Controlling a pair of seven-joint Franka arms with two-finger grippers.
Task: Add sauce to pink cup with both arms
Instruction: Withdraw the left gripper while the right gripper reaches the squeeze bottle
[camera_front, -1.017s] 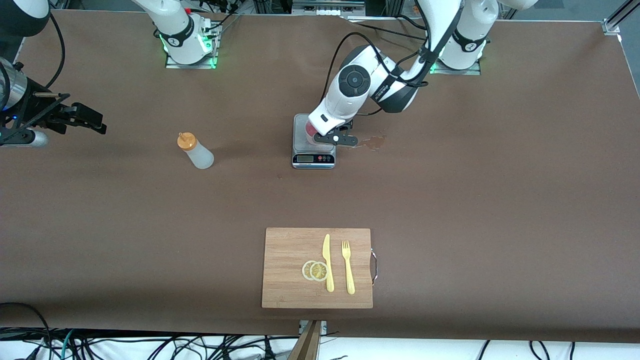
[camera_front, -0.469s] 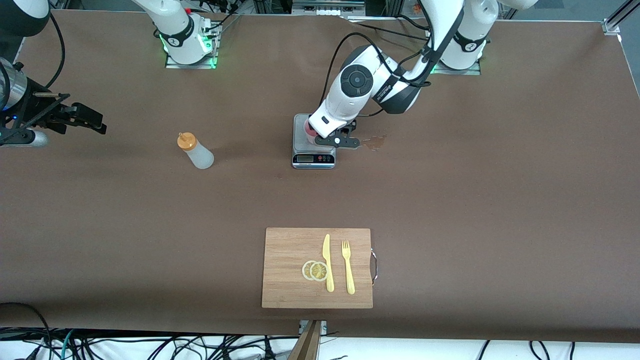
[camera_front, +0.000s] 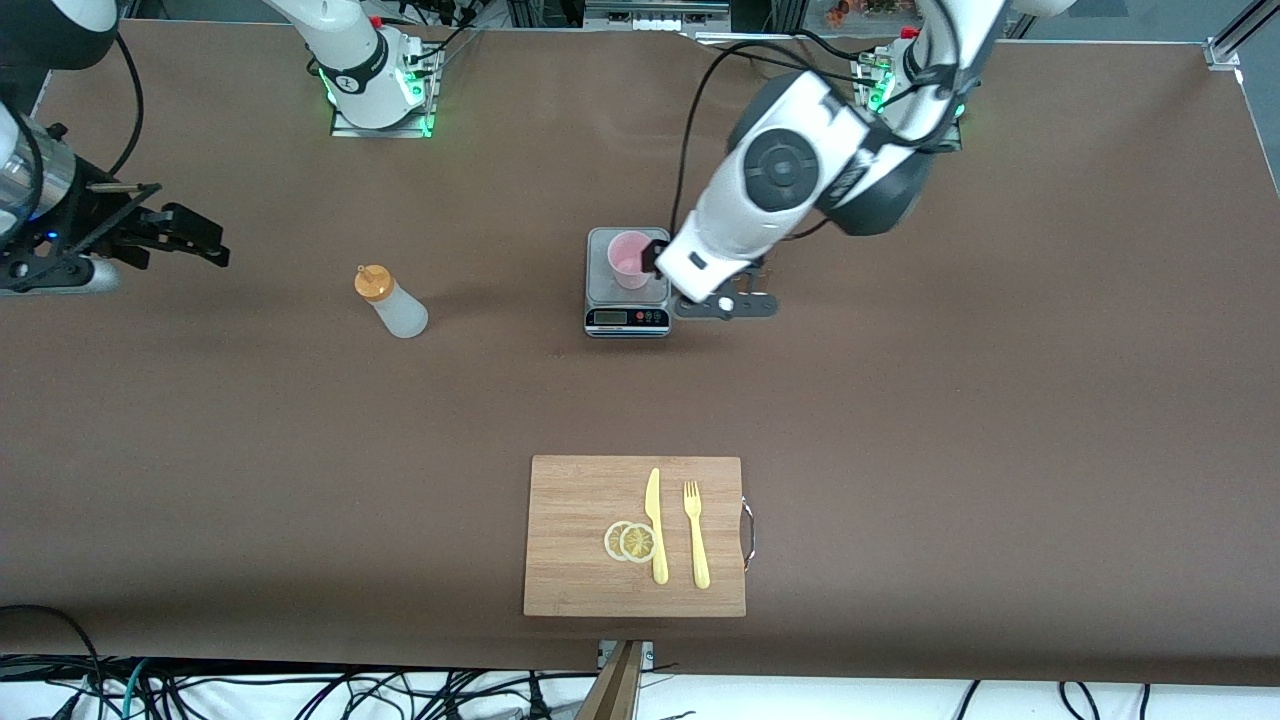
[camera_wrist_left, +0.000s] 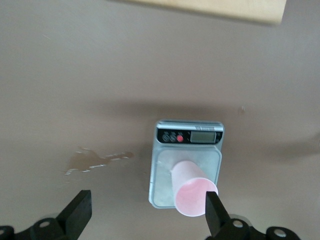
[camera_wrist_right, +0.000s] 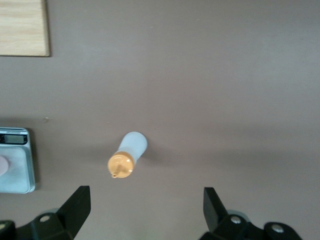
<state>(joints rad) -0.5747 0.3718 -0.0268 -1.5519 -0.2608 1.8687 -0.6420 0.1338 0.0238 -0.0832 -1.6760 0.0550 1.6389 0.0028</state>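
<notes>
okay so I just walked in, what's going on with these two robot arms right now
The pink cup stands upright on a small kitchen scale mid-table. The left gripper hangs open and empty over the table just beside the scale, toward the left arm's end, touching nothing. The sauce bottle stands untouched on the table, toward the right arm's end from the scale. The right gripper hovers open near that end, looking down on the bottle. No sauce has gone into the cup yet.

1. Even, bright overhead light covers the matte brown table (camera_front: 900, 400); no glare.
2. Soft, faint shadows lie below the left gripper (camera_wrist_left: 145, 220) and beside the translucent whitish squeeze bottle (camera_wrist_right: 127, 155).
3. Both wrist views look slightly soft.
</notes>
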